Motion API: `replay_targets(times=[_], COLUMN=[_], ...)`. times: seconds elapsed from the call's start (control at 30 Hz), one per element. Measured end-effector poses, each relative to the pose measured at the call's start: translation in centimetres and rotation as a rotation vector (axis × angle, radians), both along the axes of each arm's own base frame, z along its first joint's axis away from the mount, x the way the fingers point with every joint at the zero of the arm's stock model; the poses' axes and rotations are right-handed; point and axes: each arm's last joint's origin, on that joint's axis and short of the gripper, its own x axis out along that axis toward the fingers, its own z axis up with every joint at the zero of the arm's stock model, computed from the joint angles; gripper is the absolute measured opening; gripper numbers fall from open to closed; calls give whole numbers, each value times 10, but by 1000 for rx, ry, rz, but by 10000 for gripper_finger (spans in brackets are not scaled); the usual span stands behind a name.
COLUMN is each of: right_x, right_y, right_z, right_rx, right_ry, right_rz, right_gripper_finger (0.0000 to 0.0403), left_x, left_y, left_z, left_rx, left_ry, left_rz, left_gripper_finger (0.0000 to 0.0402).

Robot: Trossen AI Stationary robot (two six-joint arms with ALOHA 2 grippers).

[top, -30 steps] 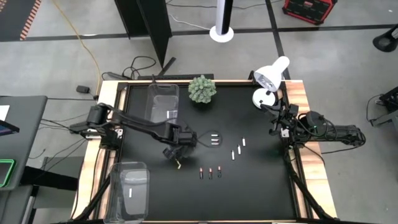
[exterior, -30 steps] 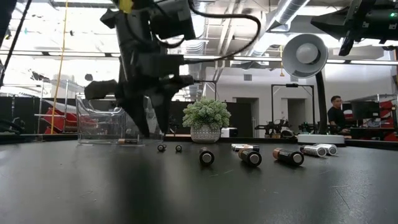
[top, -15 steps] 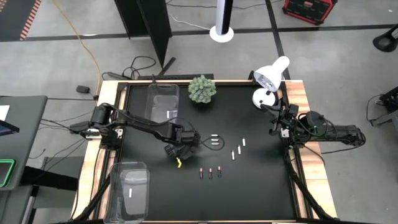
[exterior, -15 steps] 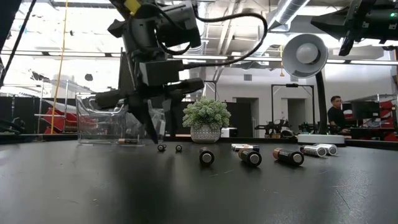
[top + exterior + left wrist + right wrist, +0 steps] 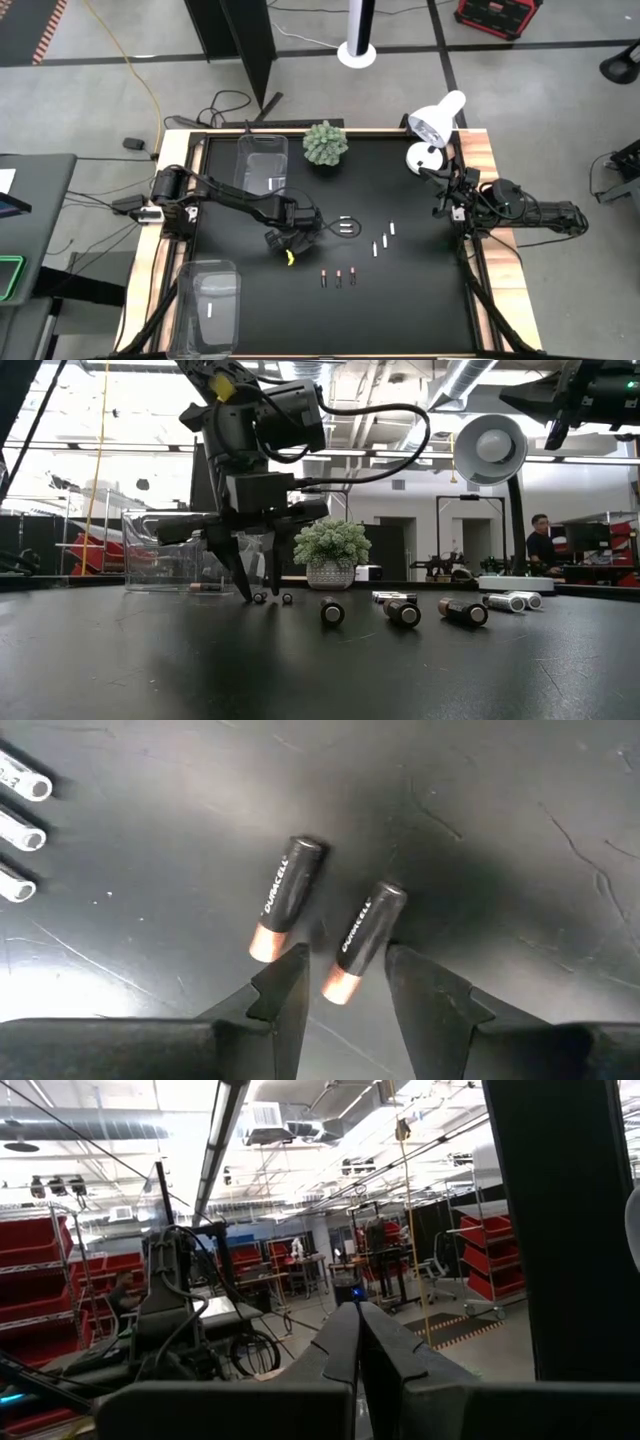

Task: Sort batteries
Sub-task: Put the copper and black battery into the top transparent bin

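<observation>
My left gripper (image 5: 293, 240) (image 5: 259, 582) points down over the table's middle, open. Its fingers stand on either side of the copper end of a dark battery (image 5: 362, 940) (image 5: 259, 598) that lies on the table; I see no touch. A second dark battery (image 5: 284, 898) (image 5: 287, 598) lies just beside it. In the high view the gripper hides both. Other batteries on the table: three dark ones (image 5: 339, 277), three white ones (image 5: 383, 240) and a row of three more white ones. My right gripper (image 5: 358, 1342) is shut and parked at the table's right edge (image 5: 442, 200).
A clear bin (image 5: 262, 165) stands at the far left with a dark battery (image 5: 205, 587) in it. A second clear bin (image 5: 210, 305) at the near left holds a white one. A potted plant (image 5: 325, 143) and a white lamp (image 5: 435, 125) stand along the far edge.
My left gripper has sunk toward the table and rolled about its own pointing line. Its fingers now stand down around the dark battery. The batteries have not moved.
</observation>
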Motion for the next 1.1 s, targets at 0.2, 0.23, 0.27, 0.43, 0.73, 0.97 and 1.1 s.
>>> replay_targets(times=[0.2, 0.23, 0.27, 0.43, 0.73, 0.97, 1.1], right_x=[0, 0, 0, 0, 0, 0, 0], right_y=[0, 0, 0, 0, 0, 0, 0], right_z=[0, 0, 0, 0, 0, 0, 0], right_rx=[-2, -2, -2, -2, -2, -2, -2], right_ry=[1, 1, 1, 1, 1, 0, 0], right_rz=[-1, -1, -1, -1, -1, -1, -1], right_gripper_finger=[31, 31, 31, 31, 31, 31, 31], left_x=[0, 0, 0, -2, -2, -2, -3], left_y=[0, 0, 0, 0, 0, 0, -1], left_z=[-1, -1, -1, -2, -3, -3, -3], left_rx=[-10, -13, -16, -46, -50, -60, -61], left_ry=[1, 1, 3, 16, 17, 25, 27], left_rz=[13, 20, 27, 43, 60, 79, 79], left_gripper_finger=[127, 120, 112, 59, 16, 18, 17])
